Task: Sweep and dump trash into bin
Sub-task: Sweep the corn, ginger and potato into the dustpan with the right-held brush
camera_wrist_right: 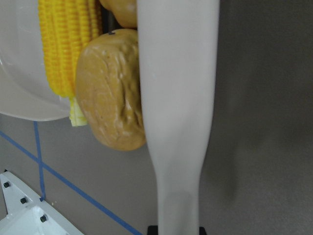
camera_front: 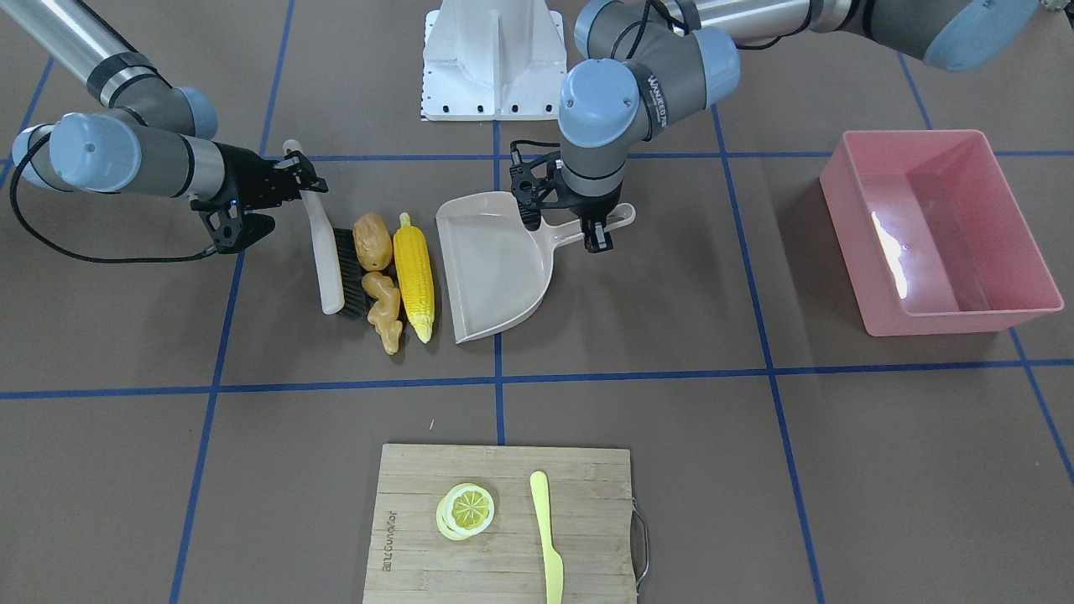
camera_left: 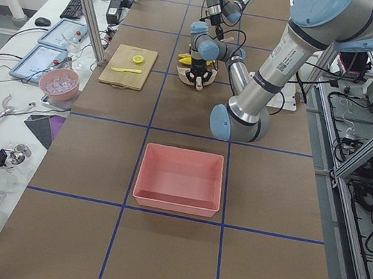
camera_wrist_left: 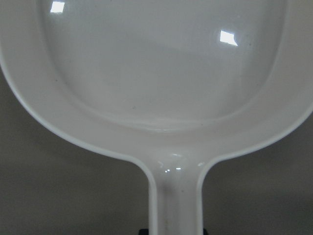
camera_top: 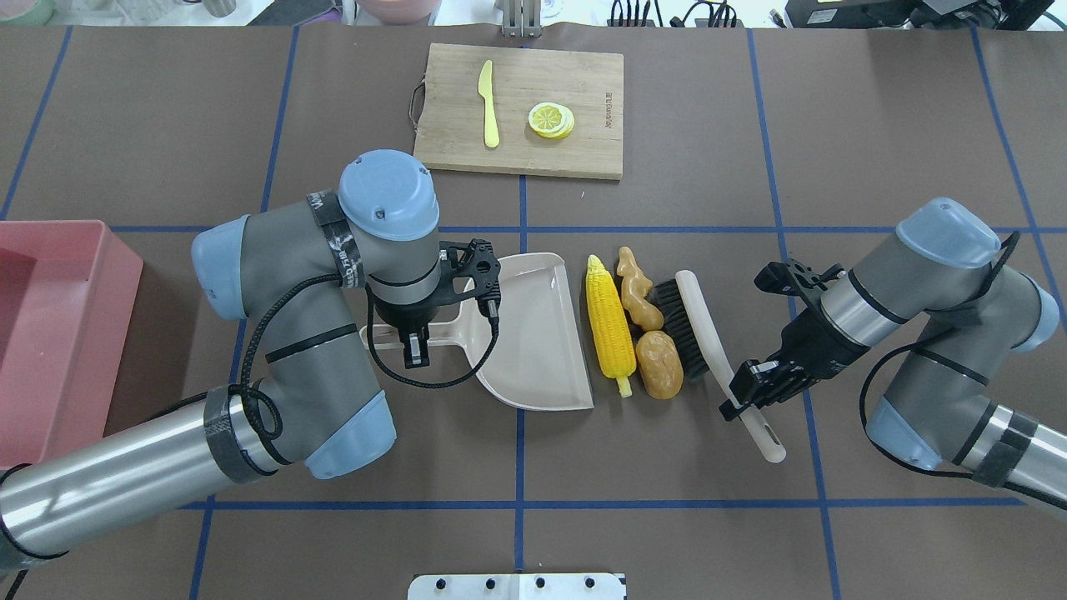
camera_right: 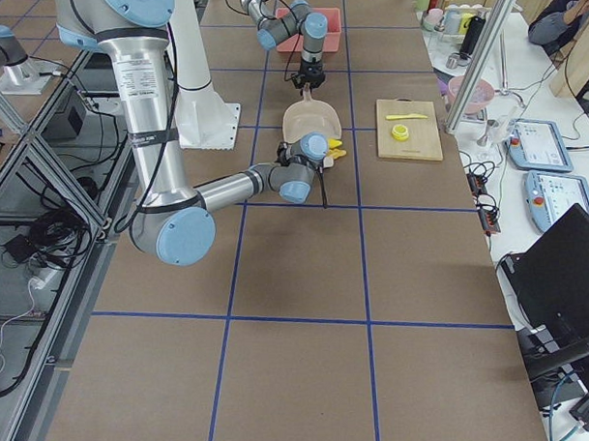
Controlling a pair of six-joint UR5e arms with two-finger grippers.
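The yellow corn cob (camera_top: 610, 325), brown potato (camera_top: 659, 364) and tan ginger root (camera_top: 638, 287) lie side by side on the table. They sit between the beige dustpan (camera_top: 533, 333) and a black-bristled brush (camera_top: 690, 327) whose bristles touch the potato and ginger. My left gripper (camera_top: 413, 337) is shut on the dustpan's handle; the pan (camera_wrist_left: 161, 73) lies flat and empty. My right gripper (camera_top: 744, 390) is shut on the brush's white handle (camera_wrist_right: 178, 98), with the potato (camera_wrist_right: 110, 93) and corn (camera_wrist_right: 68, 44) beside it. The pink bin (camera_top: 50, 333) stands empty at the table's far left.
A wooden cutting board (camera_top: 583, 83) at the far edge carries a lemon slice (camera_top: 550, 120) and a pale yellow knife (camera_top: 489, 104). The robot's white base (camera_front: 491, 59) is at the near edge. Blue tape lines cross the brown table.
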